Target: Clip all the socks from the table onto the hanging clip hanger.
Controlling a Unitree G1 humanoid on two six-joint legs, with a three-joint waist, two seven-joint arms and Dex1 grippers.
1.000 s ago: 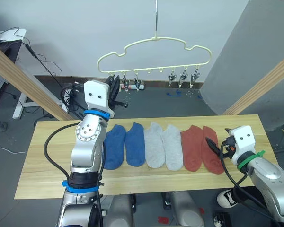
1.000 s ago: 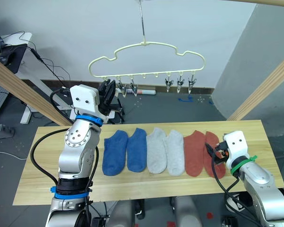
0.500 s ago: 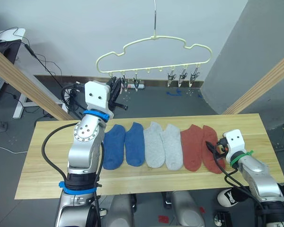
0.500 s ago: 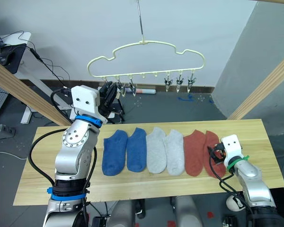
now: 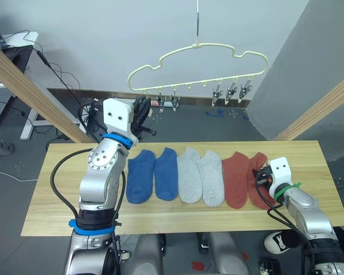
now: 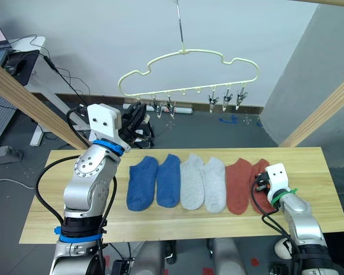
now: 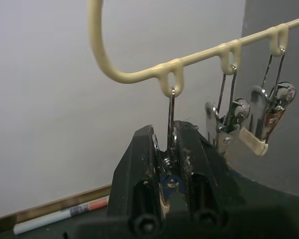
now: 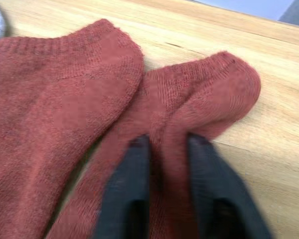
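Pinching leftmost clip point(image 7: 170, 149) of clip hanger point(image 5: 199, 64), left gripper point(image 7: 167, 164) fingers clamped; slip would snap clip shut. Six socks lie on table point(image 5: 51, 195); none hung. Right gripper point(image 8: 168, 169) fingers nip far-right red sock point(image 8: 189, 104); thin fold may pull free when lifted. No containers.

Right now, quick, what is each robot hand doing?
Left gripper: shut on the end clip of the clip hanger.
Right gripper: pinching the outer red sock on the table.
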